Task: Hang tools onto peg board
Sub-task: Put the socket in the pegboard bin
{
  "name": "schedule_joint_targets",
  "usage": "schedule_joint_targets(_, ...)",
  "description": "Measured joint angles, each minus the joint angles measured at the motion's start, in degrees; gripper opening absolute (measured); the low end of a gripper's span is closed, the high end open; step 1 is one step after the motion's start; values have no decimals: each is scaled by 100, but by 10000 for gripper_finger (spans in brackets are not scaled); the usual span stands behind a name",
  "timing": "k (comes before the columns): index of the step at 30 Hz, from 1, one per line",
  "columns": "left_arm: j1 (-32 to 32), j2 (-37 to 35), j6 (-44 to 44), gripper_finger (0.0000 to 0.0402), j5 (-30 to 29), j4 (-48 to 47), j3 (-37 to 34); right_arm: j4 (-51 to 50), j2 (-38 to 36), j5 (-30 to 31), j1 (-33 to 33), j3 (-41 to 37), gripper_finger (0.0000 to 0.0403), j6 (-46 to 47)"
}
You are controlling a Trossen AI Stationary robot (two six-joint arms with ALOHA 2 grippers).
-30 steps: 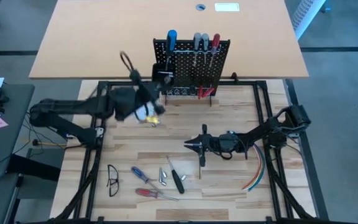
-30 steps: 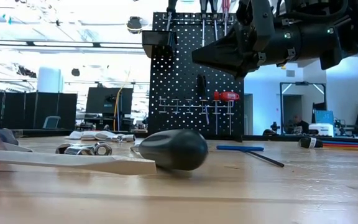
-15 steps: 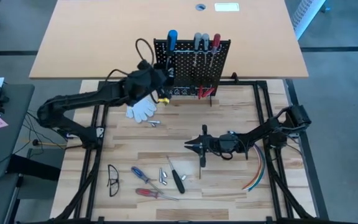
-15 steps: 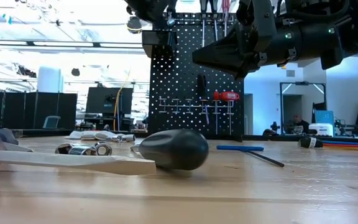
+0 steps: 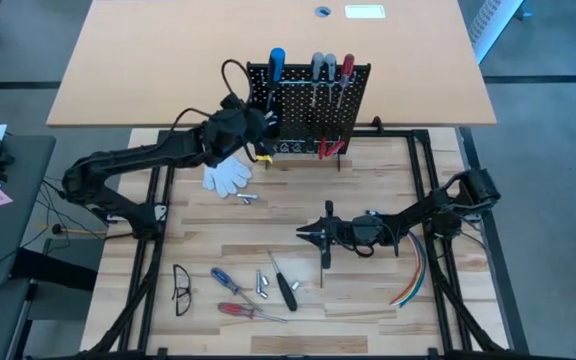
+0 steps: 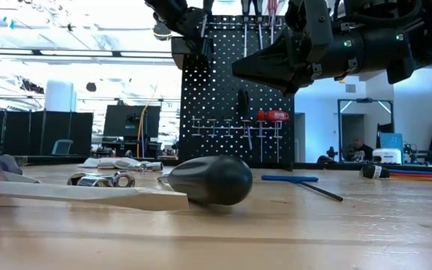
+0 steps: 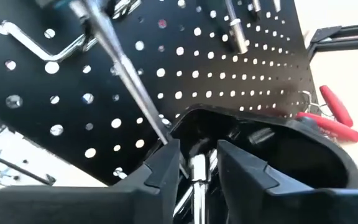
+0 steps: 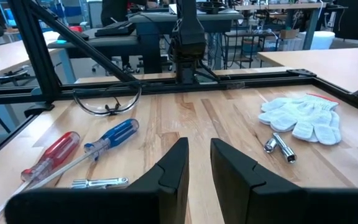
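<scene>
The left hand [image 5: 258, 128] is at the bin [image 7: 291, 155] on the peg board [image 5: 313, 110] at the desk's far edge, fingers slightly apart around a silver bit [image 7: 197, 177]. Let the bit drop cleanly inside before withdrawing. The right hand [image 5: 308, 234] waits mid-desk, empty, fingers slightly apart

Three screwdrivers [image 5: 238, 296], several sockets [image 8: 279, 147], one glove [image 5: 227, 177], one pair of glasses [image 5: 181, 288]

Lighting: bright, even overhead. Low view: backlit, ceiling glare, black perforated metal peg board [image 6: 237, 90] silhouetted; nearest black rounded screwdriver handle [image 6: 205, 180] soft. Left wrist view: close, slightly blurred.
</scene>
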Motion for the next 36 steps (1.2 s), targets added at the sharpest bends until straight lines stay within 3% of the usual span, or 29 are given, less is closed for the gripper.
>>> schedule_joint_targets(4,-14,0,220,123,-139,-34,0,-19,1,0,0,0,76,-1)
schedule_joint_targets(8,-256,-87,770,135,-876,-345,158,-41,1,0,0,0,76,-2)
schedule_joint_targets(11,-617,-193,867,136,-1441,-905,460,-68,-2,0,0,0,76,-2)
schedule_joint_targets(14,-1135,-366,716,137,-1644,-1692,739,-115,1,0,0,0,76,0)
schedule_joint_targets(17,-1737,-631,69,137,-1581,-2522,785,-122,-1,0,28,0,76,0)
schedule_joint_targets(21,-2496,-947,-1683,137,-1080,-4013,643,-122,-1,0,105,0,76,0)
schedule_joint_targets(24,-3127,-1148,-2810,136,-1030,-4421,29,-116,1,-2,134,0,76,0)
schedule_joint_targets(28,-3851,-1345,-3622,133,-1087,-3994,-1308,-104,1,0,129,0,76,0)
schedule_joint_targets(32,-4130,-1380,-4279,133,-1132,-2789,-2824,-73,-1,-2,74,0,76,2)
schedule_joint_targets(36,-3771,-1388,-4451,132,-684,-760,-4164,-73,1,0,-15,0,76,14)
